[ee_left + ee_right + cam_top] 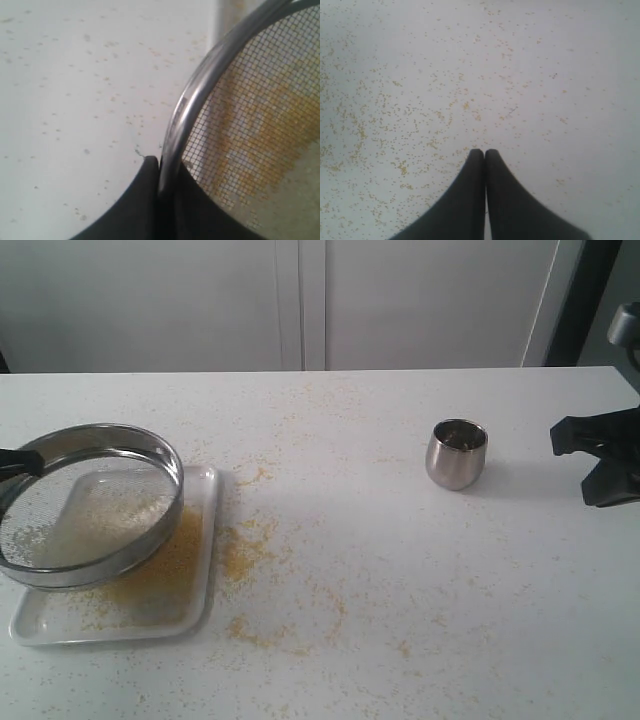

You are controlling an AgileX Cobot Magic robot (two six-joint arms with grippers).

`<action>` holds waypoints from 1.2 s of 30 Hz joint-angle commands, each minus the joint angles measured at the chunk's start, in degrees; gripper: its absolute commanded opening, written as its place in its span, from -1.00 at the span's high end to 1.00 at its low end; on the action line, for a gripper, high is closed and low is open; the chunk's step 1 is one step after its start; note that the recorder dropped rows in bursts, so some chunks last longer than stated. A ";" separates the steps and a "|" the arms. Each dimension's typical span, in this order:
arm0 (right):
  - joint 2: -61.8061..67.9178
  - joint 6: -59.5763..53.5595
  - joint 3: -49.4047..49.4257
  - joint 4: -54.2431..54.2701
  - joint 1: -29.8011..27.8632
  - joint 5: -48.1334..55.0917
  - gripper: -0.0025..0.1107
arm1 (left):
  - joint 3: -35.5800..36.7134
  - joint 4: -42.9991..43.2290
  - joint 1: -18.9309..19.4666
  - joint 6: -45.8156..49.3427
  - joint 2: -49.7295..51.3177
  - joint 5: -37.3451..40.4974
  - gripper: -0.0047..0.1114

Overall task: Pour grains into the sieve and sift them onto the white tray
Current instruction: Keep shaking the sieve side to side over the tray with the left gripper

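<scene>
we see left gripper point(161, 162) pinched on steel rim of big round wire-mesh sieve point(75, 576), holding it over flat glossy rectangular white tray point(45, 615) at table's left side; grains point(120, 515): pale ones on mesh, fine golden ones on tray beneath; loads spilled across white table point(400, 570) too lol; right gripper point(485, 152) clenched tight on nothing, above speckled tabletop, well right of small rounded steel cup point(457, 453)

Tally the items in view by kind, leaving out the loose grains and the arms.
sieve: 1
white tray: 1
steel cup: 1
Total: 3
</scene>
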 commanded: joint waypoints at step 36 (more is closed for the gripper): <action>-0.31 -0.26 -0.01 -0.03 -0.32 -0.72 0.96 | 0.04 -1.93 -1.60 -5.90 0.62 -1.24 0.92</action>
